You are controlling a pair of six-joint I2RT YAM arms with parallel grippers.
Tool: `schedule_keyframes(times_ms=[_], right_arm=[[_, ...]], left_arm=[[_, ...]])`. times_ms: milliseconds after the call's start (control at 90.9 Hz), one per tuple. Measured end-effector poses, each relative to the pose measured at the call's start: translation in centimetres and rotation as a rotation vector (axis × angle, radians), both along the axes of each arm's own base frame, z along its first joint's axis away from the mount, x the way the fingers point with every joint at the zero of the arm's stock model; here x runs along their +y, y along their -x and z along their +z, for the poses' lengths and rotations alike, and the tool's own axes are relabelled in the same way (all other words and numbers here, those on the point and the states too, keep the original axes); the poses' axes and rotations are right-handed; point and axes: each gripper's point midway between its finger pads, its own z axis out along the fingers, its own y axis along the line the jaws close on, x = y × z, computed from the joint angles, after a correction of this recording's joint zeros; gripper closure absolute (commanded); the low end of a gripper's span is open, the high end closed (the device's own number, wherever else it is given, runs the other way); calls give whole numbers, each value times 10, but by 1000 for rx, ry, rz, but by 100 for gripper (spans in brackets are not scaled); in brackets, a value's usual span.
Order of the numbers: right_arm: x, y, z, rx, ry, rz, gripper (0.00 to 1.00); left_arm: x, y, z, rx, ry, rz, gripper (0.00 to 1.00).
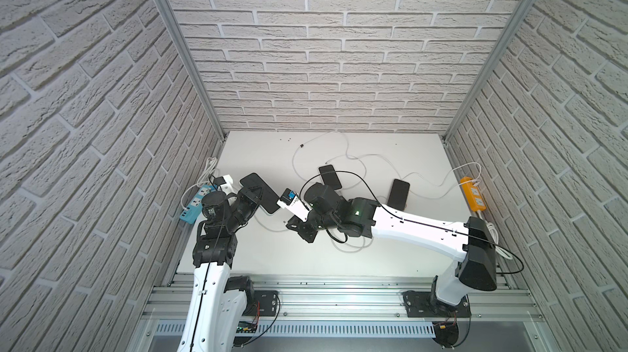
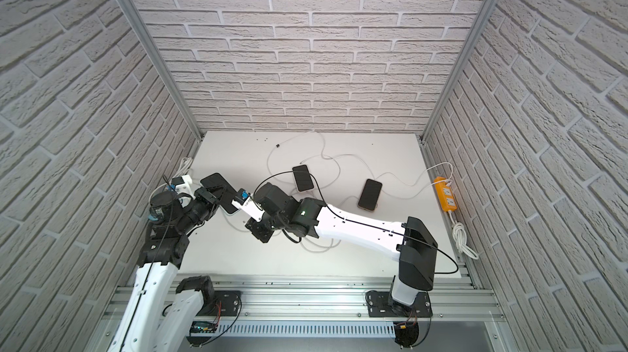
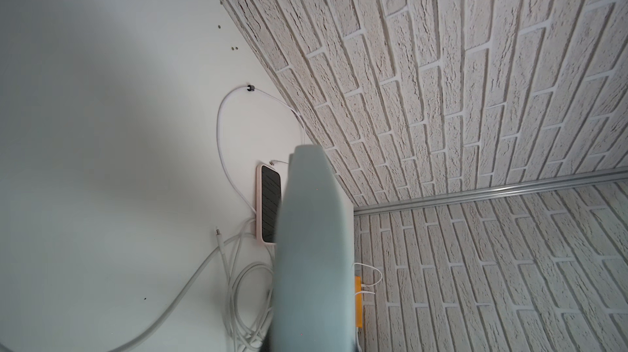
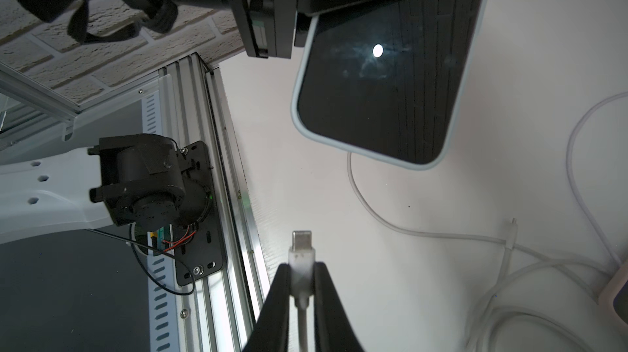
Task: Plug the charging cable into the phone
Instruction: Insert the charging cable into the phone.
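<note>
Pointing toward the phone, apart from it, the plug is pinched by the right gripper; the phone is clasped by the left gripper. If skewed, the phone's rim may be struck.

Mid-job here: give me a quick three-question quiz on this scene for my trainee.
1. True or false: the connector in the right pincer is already seated in the held phone.
2. The left pincer is: A open and empty; B shut on that phone; C shut on a cable.
3. Fill in: besides the held one, ___ phones lie on the table.

Key: 1 false, it is still apart from the phone; 2 B; 3 two: the centre phone and the phone by the right forearm.
</note>
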Motion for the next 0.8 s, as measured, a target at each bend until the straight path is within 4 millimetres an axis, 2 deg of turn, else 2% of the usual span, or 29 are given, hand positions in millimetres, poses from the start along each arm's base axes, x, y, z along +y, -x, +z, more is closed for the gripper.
schedule_keyframes(times_ms=[187, 550, 803], right_arm=[[8, -5, 1, 6, 6, -17, 97], [9, -13, 9, -16, 12, -51, 97], [13, -17, 2, -11, 32, -64, 97]], left_arm=[[-2, 0, -1, 2, -4, 1, 100], [-3, 2, 1, -4, -7, 1, 100], [-4, 4, 3, -12, -6, -2, 100]])
